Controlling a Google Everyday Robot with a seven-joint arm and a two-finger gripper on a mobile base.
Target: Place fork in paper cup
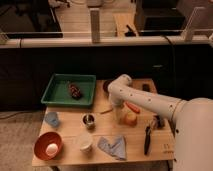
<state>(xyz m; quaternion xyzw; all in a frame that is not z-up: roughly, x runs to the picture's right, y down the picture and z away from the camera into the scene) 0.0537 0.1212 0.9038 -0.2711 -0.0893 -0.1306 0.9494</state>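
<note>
The fork (105, 110) is a thin pale tan utensil lying on the wooden table (70, 131), just right of the green tray's front corner. The white paper cup (85, 142) stands upright near the table's front edge, between the orange bowl and the blue cloth. My gripper (118, 114) points down at the middle of the table, right beside the fork's right end; whether it touches the fork cannot be told. The white arm (145, 100) reaches in from the right.
A green tray (59, 95) with a dark brown object sits back left. A small metal cup (89, 120), a blue cup (52, 119), an orange bowl (42, 148) holding a white ball, a blue cloth (113, 146), a carrot (132, 106), an orange fruit (131, 119) and a black-handled tool (148, 135) surround the gripper.
</note>
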